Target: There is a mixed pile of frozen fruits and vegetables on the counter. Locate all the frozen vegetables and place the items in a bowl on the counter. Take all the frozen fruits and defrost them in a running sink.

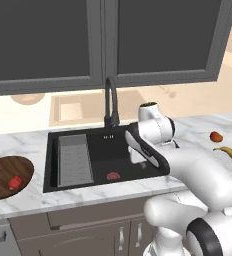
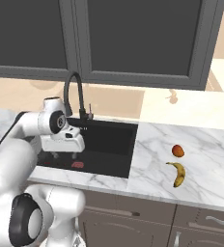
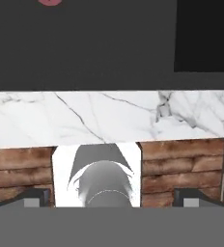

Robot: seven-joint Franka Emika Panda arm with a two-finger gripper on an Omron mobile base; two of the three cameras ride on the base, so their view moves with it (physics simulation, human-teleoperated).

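Pincer (image 2: pixel 65 155) open above sink (image 2: pixel 111 140), front edge near.

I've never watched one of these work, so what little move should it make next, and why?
Probably swing right toward the orange-red fruit and banana. Both lie on the counter, not in the sink; the red chunk already sits in the bowl, and the gripper hangs open and empty over the basin.
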